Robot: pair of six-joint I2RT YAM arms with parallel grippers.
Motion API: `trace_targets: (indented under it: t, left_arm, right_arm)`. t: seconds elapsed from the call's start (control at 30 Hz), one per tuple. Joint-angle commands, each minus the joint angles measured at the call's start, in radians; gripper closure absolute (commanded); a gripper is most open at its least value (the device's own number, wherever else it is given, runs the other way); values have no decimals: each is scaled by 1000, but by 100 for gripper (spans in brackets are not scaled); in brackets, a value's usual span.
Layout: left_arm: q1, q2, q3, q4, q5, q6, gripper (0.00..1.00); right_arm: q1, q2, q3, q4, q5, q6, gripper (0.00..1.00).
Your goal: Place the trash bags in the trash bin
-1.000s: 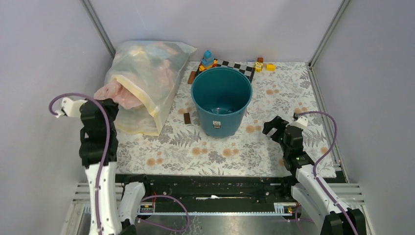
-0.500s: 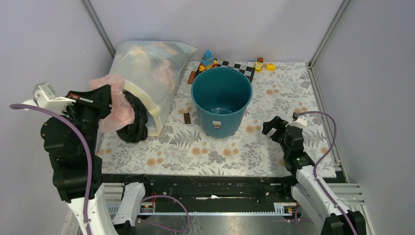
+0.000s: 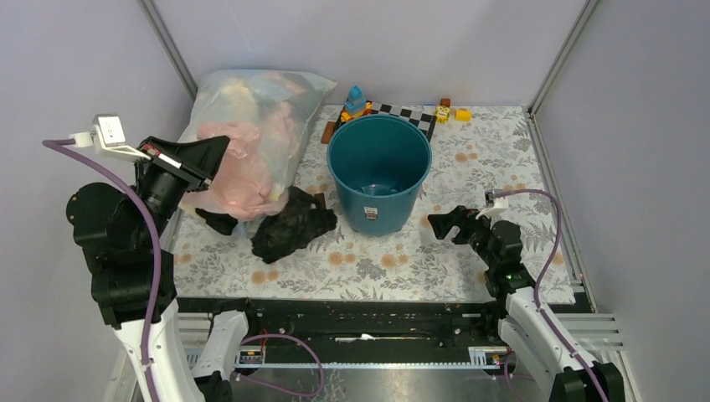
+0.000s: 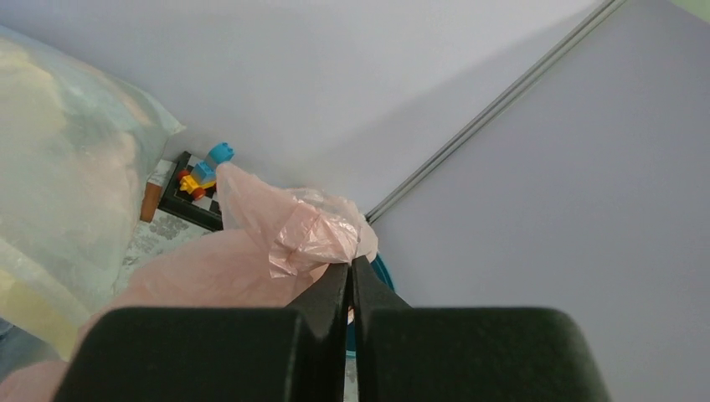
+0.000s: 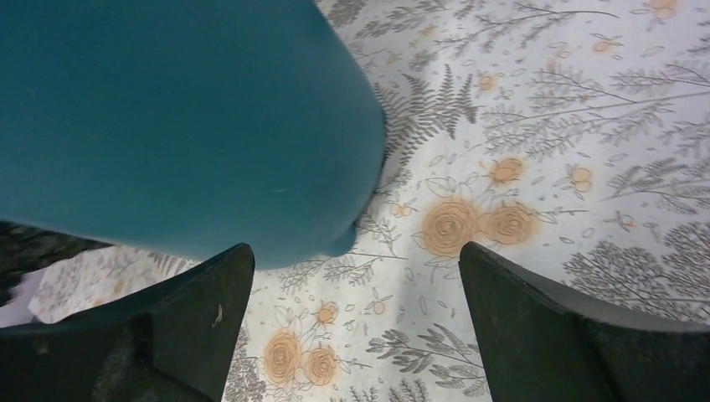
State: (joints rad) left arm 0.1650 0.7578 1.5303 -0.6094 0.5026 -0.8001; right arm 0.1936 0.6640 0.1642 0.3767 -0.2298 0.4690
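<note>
Left claw pinched on pink film; black trash bag down on the counter, outside the bin.

Left claw [image 4: 352,266] was raised over the left side of the counter [image 3: 377,270], fingers fully closed on a bunched edge of thin pink plastic film [image 4: 293,230]; the film hung down in front of the translucent bag of clothes [image 3: 243,99] at far left; the black trash bag [image 3: 291,226] lay crumpled on the counter just left of the teal bin [image 3: 403,203], apart from its wall, with the pink film's lower edge meeting it in the overhead view; a second dark fold [image 3: 219,221] showed further left under the film; the bin stood upright, nothing black inside; right claw [image 5: 353,251] sat low beside the bin's near right, fingers spread wide, holding nothing.
</note>
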Motion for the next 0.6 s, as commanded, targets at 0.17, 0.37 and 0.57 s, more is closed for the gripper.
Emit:
trace_targets:
  t: [0.17,0.37,0.57]
  left_arm:
    - [4,191,12,63,-4,69,100]
    - [4,224,93,-24,-179,130,100]
    - [2,165,-17,304,288,-135,100]
  right_arm:
    - [3,-54,0,87,-110,-11,0]
    - [3,-87,91,-82,-133,-2,0]
    - [3,-146,173,-234,-172,-8,0]
